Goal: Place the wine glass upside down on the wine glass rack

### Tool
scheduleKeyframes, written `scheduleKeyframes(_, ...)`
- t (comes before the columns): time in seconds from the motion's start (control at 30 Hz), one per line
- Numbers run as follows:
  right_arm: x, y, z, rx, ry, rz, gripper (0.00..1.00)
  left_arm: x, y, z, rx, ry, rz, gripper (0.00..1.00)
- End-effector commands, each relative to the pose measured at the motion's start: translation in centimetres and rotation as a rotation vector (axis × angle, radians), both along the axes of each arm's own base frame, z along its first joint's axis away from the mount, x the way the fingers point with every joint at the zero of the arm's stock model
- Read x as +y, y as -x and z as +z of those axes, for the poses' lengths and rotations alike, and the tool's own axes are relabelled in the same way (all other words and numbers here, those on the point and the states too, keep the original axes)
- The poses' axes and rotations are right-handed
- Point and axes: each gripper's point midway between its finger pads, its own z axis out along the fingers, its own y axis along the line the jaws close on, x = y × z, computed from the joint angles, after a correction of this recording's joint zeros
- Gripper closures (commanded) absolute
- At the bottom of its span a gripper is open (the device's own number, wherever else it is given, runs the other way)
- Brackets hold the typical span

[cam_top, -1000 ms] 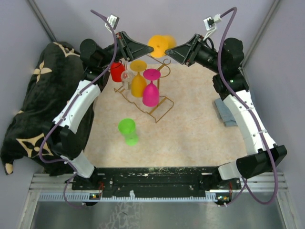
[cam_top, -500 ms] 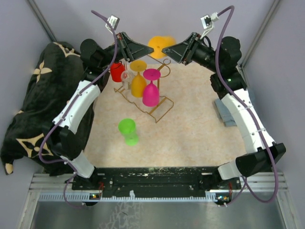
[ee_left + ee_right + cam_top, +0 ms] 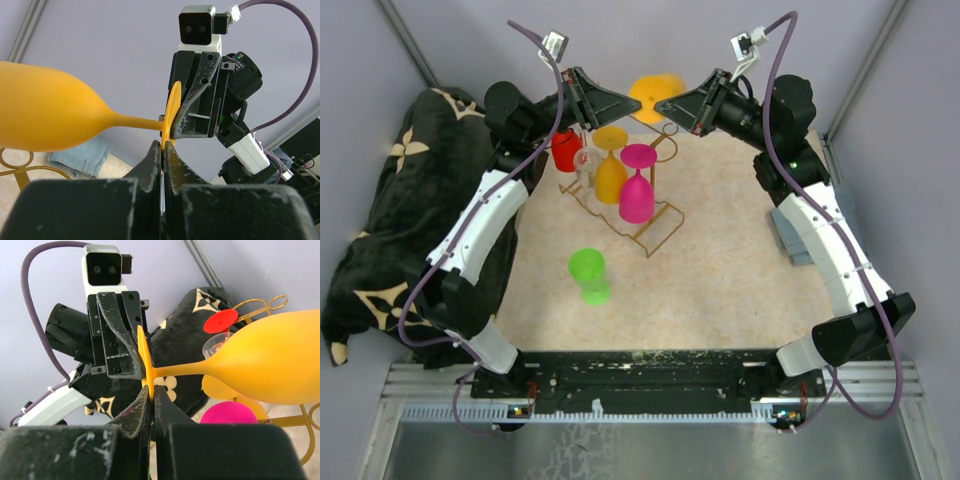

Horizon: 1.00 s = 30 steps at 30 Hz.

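An orange wine glass (image 3: 655,95) hangs on its side in the air behind the gold wire wine glass rack (image 3: 650,236). In the left wrist view its bowl (image 3: 45,120) points left and its thin foot disc (image 3: 173,112) stands edge-on. My left gripper (image 3: 163,145) is shut on the lower rim of that foot. My right gripper (image 3: 152,388) is shut on the same foot from the opposite side, with the bowl (image 3: 270,365) pointing right. The two grippers meet nose to nose above the rack's far end.
The rack holds a yellow glass (image 3: 611,176), a pink glass (image 3: 636,197), a red one (image 3: 566,150) and a clear one (image 3: 585,162), all upside down. A green glass (image 3: 588,273) stands upright on the mat. A black patterned blanket (image 3: 380,220) is left, a blue cloth (image 3: 790,236) right.
My right gripper has moved slightly left and closed on the glass's foot. The left gripper has kept its hold and stayed in place.
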Motion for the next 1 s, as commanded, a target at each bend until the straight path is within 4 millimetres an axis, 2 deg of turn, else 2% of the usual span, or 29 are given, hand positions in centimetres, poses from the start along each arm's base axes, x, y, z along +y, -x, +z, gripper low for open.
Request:
scheduleKeyframes(0.0, -0.5, 1.3, 3.4, -0.106, -0.035, -0.02, 1.0, 0.5, 1.7, 1.5, -0.058, 0.006, 0.003, 1.0)
scheduleKeyframes(0.17, -0.9, 1.6, 4.0, -0.125, -0.038, -0.034, 1.0, 0.8, 1.7, 1.3, -0.077, -0.004, 0.028, 0.92)
scheduleKeyframes(0.53, -1.7, 1.4, 4.6, -0.176, -0.031, -0.095, 1.0, 2.7, 1.9, 0.5, -0.08, -0.014, 0.07, 0.54)
scheduleKeyframes(0.8, -2.0, 0.3, 4.1, -0.165, -0.033, -0.113, 1.0, 5.3, 2.1, -0.2, -0.07, -0.014, 0.113, 0.5)
scheduleKeyframes(0.97, -3.2, -1.3, 3.8, -0.137, -0.057, -0.134, 1.0, 7.5, 2.5, 0.4, -0.079, 0.004, 0.152, 0.5)
